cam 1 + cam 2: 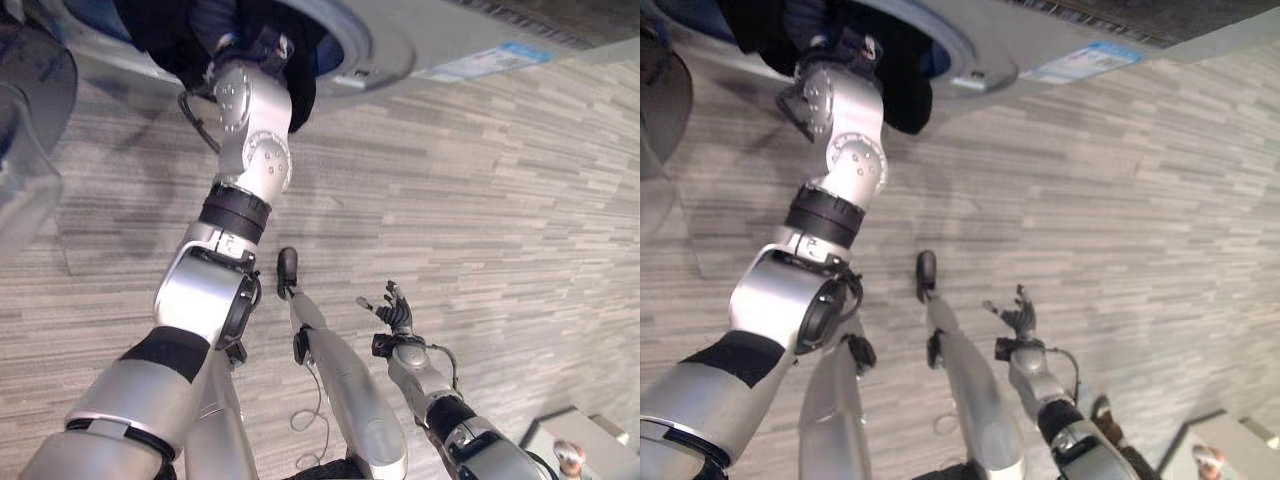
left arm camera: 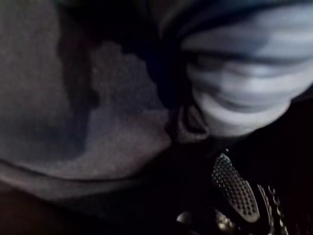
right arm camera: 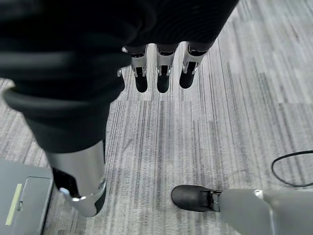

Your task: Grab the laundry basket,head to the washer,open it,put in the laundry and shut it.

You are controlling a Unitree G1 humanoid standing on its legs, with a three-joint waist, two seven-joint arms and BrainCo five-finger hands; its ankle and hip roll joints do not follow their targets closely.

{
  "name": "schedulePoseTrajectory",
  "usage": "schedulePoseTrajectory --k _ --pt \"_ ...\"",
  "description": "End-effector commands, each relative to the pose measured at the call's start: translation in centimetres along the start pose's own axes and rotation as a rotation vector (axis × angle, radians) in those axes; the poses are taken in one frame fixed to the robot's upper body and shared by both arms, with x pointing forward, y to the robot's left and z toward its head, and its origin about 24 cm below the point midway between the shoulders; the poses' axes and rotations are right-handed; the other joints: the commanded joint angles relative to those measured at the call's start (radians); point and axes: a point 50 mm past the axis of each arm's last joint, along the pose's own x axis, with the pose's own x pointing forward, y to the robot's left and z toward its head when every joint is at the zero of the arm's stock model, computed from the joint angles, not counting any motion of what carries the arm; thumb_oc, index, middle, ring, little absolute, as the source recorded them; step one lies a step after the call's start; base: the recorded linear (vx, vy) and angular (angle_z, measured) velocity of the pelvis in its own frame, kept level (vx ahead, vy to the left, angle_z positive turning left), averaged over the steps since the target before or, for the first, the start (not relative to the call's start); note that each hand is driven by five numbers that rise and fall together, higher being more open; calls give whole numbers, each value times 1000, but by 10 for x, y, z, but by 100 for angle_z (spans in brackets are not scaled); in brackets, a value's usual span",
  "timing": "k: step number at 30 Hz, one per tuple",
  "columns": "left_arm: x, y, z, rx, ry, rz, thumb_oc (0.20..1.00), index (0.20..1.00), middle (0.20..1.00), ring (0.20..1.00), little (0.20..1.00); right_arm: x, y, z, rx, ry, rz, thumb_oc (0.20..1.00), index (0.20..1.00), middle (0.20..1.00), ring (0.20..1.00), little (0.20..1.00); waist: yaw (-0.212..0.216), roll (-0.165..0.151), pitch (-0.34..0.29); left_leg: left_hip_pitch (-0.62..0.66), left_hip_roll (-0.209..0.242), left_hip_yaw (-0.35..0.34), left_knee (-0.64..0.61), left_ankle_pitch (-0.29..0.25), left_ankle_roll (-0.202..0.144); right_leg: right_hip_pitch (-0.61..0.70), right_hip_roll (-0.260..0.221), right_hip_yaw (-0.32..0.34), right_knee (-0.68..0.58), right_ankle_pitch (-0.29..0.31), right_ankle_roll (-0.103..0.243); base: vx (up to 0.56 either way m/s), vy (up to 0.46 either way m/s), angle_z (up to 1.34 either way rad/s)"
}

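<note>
step in hand: loading. left hand (image 1: pixel 240 55) reached into round opening of grey front-loading washer (image 1: pixel 400 45) at far left, among dark laundry (image 1: pixel 175 35); grasp couldn't be told. right hand (image 3: pixel 161 73) hung relaxed, empty, near right. next, likely: withdraw, shut door.

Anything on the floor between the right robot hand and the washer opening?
No. In the left eye view, only bare striped floor lies between the right robot hand and the washer opening.

washer (image 1: pixel 420 40), blue-and-white label (image 1: pixel 485 62), print unreadable
</note>
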Motion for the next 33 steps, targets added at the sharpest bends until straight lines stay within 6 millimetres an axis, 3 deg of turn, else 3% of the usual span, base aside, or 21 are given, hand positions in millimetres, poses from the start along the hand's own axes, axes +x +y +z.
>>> schedulePoseTrajectory --k 1,12,13,14,17,19,20,21,22,24,25,26,27,30,32,33 --pt "3 -24 18 -34 -79 -59 200 200 200 200 200 -7 -28 0 51 -37 -83 1000 1000 1000 1000 1000 -23 -18 -18 -1 15 -39 65 -146 -60 53 -94 -31 110 -128 100 0 0 0" --pt "18 -72 67 46 -214 -163 200 200 200 200 200 -13 -60 16 33 -110 -86 1000 1000 1000 1000 1000 -46 48 -22 -161 -31 -89 181 -212 -26 -161 -139 3 303 -192 103 43 29 7" --pt "26 -83 81 217 -258 -197 200 200 200 200 200 -15 -72 23 37 -136 -94 1000 1000 1000 1000 1000 -50 64 -35 -184 -42 -85 206 -233 -13 -188 -150 22 323 -194 107 92 206 9" --pt "43 -90 109 502 -310 -206 200 200 200 200 200 -18 -94 47 17 -220 -107 1000 1000 1000 1000 1000 -58 92 -43 -195 -54 -72 239 -256 9 -208 -157 59 360 -192 117 108 262 -4" --pt "45 -118 153 602 -400 -277 200 200 200 200 200 -27 -129 72 -61 -304 -170 1000 1000 1000 1000 1000 -60 113 -37 -190 -64 -62 273 -286 28 -215 -167 77 399 -204 119 73 153 -15" --pt "31 -149 161 540 -423 -402 200 200 200 200 200 -39 -157 85 -99 -339 -262 1000 1000 1000 1000 1000 -57 136 -31 -186 -76 -64 282 -301 38 -212 -176 80 411 -199 124 78 58 -10" --pt "14 -172 163 495 -462 -505 200 200 200 200 200 -49 -179 92 -133 -362 -344 1000 1000 1000 1000 1000 -53 154 -35 -182 -85 -66 286 -307 43 -200 -176 84 402 -204 120 81 27 -2" --pt "4 -182 155 406 -436 -567 200 200 200 200 200 -53 -183 91 -145 -358 -365 1000 1000 1000 1000 1000 -50 159 -36 -179 -91 -73 286 -309 45 -197 -176 84 404 -204 118 82 7 1" --pt "-21 -198 147 325 -470 -678 200 200 200 200 200 -59 -189 87 -163 -348 -390 1000 1000 1000 1000 1000 -46 164 -35 -173 -94 -77 288 -312 46 -193 -172 88 407 -218 108 61 -8 3" --pt "-33 -202 132 278 -453 -706 200 200 200 200 200 -61 -190 84 -181 -334 -396 1000 1000 1000 1000 1000 -40 164 -38 -164 -95 -77 286 -314 44 -188 -169 87 408 -230 104 22 -4 1" --pt "-54 -208 118 211 -463 -761 200 200 200 200 200 -59 -184 84 -176 -340 -374 1000 1000 1000 1000 1000 -41 155 -28 -156 -96 -81 280 -312 41 -189 -161 91 409 -229 105 0 0 0" --pt "-64 -207 96 226 -416 -788 1000 1000 1000 1000 1000 -54 -179 86 -178 -349 -345 1000 1000 1000 1000 1000 -41 148 -22 -157 -95 -84 279 -305 42 -202 -150 107 421 -222 106 0 0 0" --pt "-61 -205 85 384 -426 -830 1000 1000 1000 1000 1000 -52 -179 98 -177 -388 -325 1000 1000 1000 1000 1000 -41 149 -19 -158 -93 -86 272 -294 40 -208 -140 120 419 -226 97 8 -38 -3" --pt "-48 -207 78 917 -636 -820 1000 1000 1000 1000 1000 -55 -182 102 -192 -405 -290 1000 1000 1000 1000 1000 -26 169 -10 -148 -90 -92 252 -280 37 -212 -133 122 422 -248 81 11 -24 -7" --pt "-54 -228 84 1348 -993 -800 1000 1000 1000 1000 1000 -53 -182 108 -213 -432 -269 1000 1000 1000 1000 1000 -26 169 1 -141 -88 -90 241 -273 33 -212 -127 125 417 -247 77 -8 -9 -8" --pt "-46 -228 84 1688 -1185 -737 1000 1000 1000 1000 1000 -51 -181 117 -235 -463 -251 1000 1000 1000 1000 1000 -27 176 0 -140 -85 -92 236 -272 33 -216 -123 129 414 -245 76 -11 -3 -5"
